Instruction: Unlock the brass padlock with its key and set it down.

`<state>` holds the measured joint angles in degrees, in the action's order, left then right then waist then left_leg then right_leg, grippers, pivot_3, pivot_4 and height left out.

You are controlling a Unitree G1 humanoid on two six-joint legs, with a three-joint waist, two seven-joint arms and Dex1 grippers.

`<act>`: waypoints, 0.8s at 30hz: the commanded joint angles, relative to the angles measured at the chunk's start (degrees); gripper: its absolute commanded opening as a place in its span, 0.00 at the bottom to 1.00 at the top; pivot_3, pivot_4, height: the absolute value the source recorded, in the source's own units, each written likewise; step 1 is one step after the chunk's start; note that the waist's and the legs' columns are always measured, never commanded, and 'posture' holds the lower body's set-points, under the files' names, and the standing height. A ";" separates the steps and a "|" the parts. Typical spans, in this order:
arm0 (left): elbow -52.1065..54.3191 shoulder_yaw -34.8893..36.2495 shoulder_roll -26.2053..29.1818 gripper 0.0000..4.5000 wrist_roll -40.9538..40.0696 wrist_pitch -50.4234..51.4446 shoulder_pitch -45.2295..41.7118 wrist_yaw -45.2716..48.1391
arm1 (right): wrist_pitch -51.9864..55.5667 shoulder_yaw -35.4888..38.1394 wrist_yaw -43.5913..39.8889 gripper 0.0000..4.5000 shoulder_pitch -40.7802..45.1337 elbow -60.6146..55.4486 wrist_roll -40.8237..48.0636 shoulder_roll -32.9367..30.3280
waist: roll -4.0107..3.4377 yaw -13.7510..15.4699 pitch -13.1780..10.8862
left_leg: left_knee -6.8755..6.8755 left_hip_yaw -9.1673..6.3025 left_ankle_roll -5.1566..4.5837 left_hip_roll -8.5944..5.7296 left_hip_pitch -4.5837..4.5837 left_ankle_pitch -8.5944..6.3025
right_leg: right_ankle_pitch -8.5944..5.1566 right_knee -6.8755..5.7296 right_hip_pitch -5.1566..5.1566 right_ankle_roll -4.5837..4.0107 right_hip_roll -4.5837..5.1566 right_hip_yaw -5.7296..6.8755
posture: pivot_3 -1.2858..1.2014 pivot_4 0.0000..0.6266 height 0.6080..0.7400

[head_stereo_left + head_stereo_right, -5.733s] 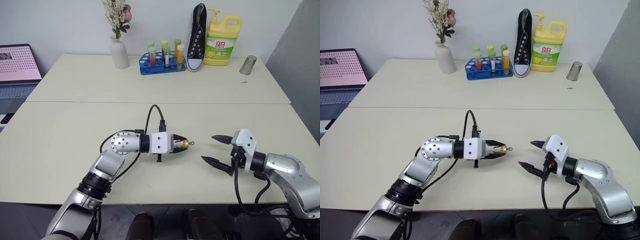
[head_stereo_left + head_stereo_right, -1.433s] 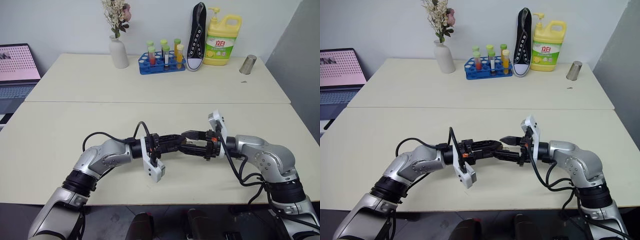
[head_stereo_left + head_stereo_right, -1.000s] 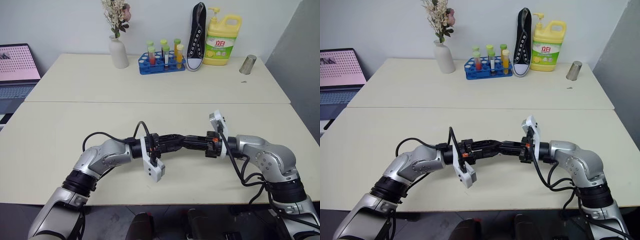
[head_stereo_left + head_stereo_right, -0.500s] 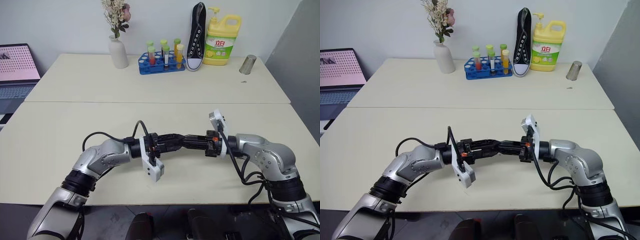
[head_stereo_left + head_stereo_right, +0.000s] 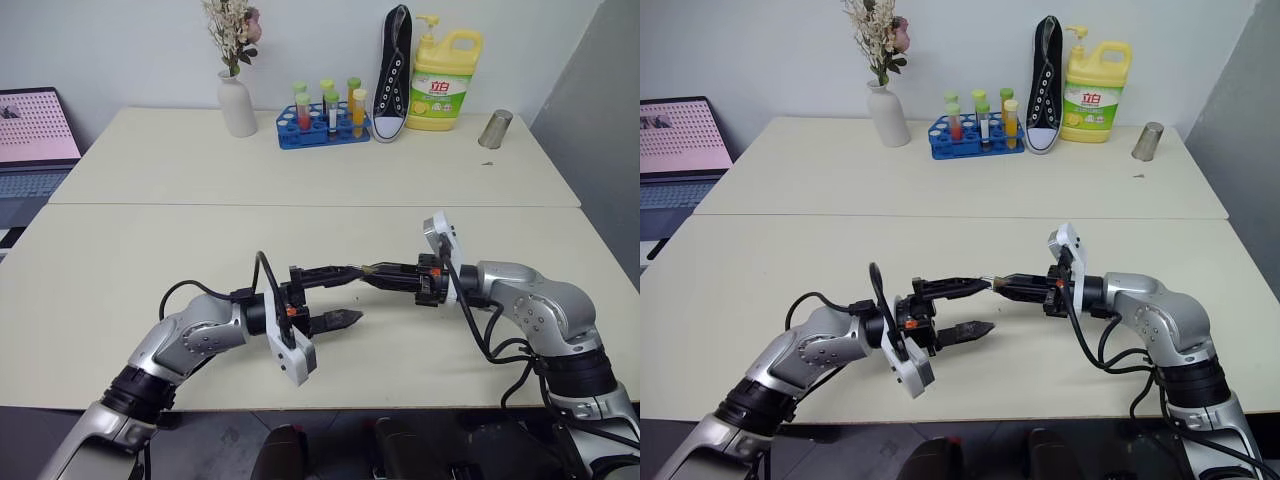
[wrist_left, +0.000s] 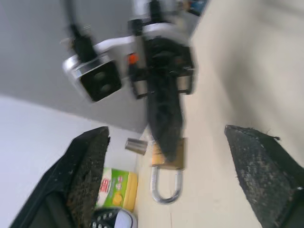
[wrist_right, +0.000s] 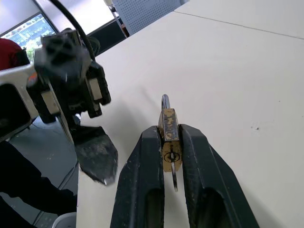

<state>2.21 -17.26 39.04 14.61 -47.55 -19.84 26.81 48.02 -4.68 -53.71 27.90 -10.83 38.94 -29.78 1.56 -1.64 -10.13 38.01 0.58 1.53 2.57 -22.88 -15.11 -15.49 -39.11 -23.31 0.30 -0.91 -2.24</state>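
My right gripper (image 5: 370, 271) is shut on the small brass padlock (image 7: 169, 134) and holds it above the middle of the near table. The padlock's silvery shackle (image 6: 166, 189) sticks out past the fingertips. In the right wrist view its keyhole face looks back at the camera, and a thin silvery key (image 7: 174, 179) sticks out of it. My left gripper (image 5: 352, 293) stands open just left of the padlock. One of its fingers is level with the lock and the other is lower, and neither touches it.
Along the far table stand a white vase (image 5: 238, 105), a blue rack of test tubes (image 5: 322, 122), a black shoe (image 5: 394, 75), a yellow detergent bottle (image 5: 443, 82) and a metal cup (image 5: 495, 129). A laptop (image 5: 35, 135) sits at the far left.
My left gripper has opened, let go of the padlock and drawn back to the left. The right gripper has moved across and up and closed on the lock.
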 commanded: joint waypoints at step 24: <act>6.13 7.34 -11.16 0.00 -44.22 64.40 -2.57 23.57 | -1.39 0.95 -2.33 0.04 1.01 -3.80 1.38 -0.22 | 0.01 0.00 -0.01 | 0.02 -0.05 0.00 -0.04 -0.01 0.00 | -0.01 0.03 0.01 0.01 -0.26 -0.01 | 0.52 0.24 1.00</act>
<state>5.82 -10.95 28.64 -28.04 15.55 -21.56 50.20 46.88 -4.86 -56.08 28.12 -12.37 39.04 -30.24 1.56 -1.64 -10.14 38.04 0.52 1.53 2.53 -22.90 -15.11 -15.50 -39.08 -23.30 0.31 -1.18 -2.25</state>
